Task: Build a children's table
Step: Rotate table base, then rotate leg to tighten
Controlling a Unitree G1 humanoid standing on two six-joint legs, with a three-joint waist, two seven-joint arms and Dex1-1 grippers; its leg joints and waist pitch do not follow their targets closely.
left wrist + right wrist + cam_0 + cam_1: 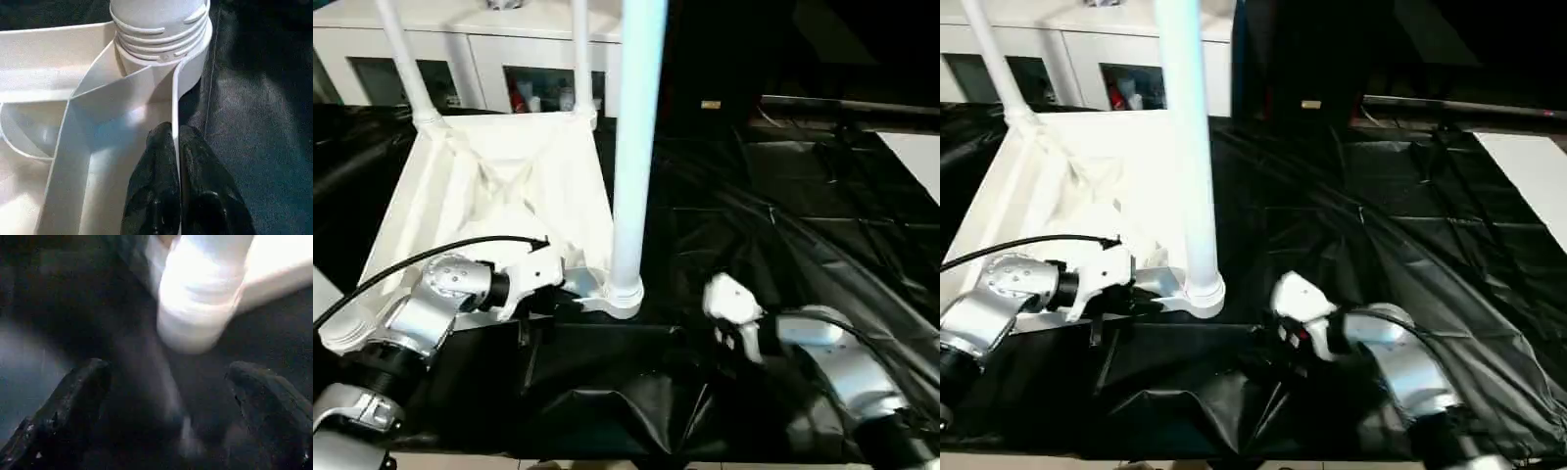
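The white tabletop [509, 176] lies underside up on the black sheet, ribs showing. Four white legs stand in its corner sockets: two at the near corners [634, 147], two at the far corners [406, 59] [580, 49]. The near-left socket [347, 328] holds a leg. My left gripper [176, 142] is shut on the tabletop's thin rim wall just beside the near-right socket [161, 49]. My right gripper [168, 401] hovers low over the sheet to the right of that socket, its fingers [73, 401] spread wide open with nothing between them.
A white cabinet [509, 59] with glass doors stands behind the tabletop. Crumpled black sheeting [783, 225] covers the work surface to the right and front. A white board [915, 157] lies at the far right. A black cable [431, 255] arcs over my left forearm.
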